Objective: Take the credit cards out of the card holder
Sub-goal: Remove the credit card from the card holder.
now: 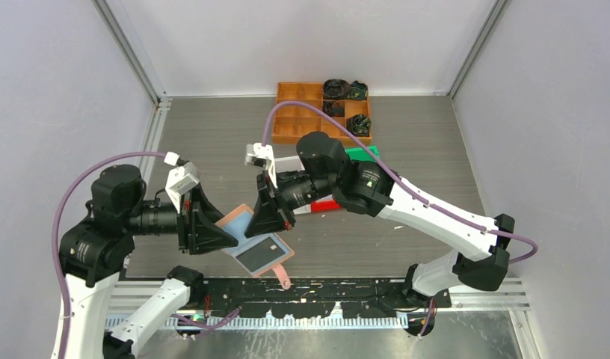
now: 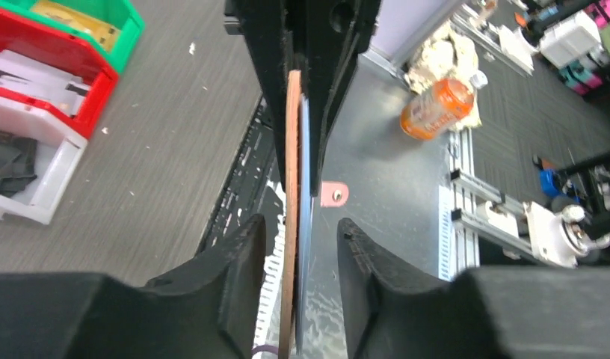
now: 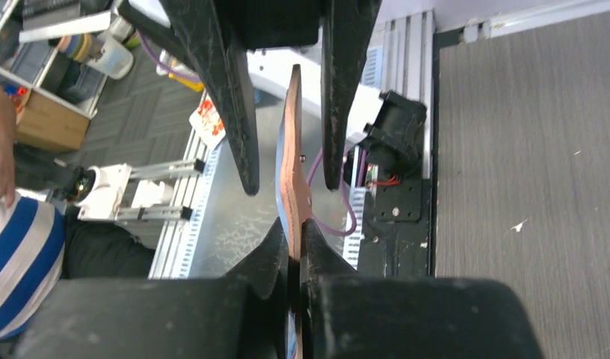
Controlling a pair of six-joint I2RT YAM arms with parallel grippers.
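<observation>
— Whereabouts of the card holder (image 1: 250, 238)?
— Roughly flat above the desk (image 1: 407, 149), pinched tight in the right hand (image 3: 296, 239).
— And the left hand (image 2: 300, 239)?
— Spread apart, straddling the card holder's opposite end. Dark credit card (image 1: 262, 254) tucked inside its clear pocket.

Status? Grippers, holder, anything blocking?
Right gripper shut on holder. Left gripper open, astride its edge. Dark card inside, not yet out. Nothing seen in the way.
</observation>
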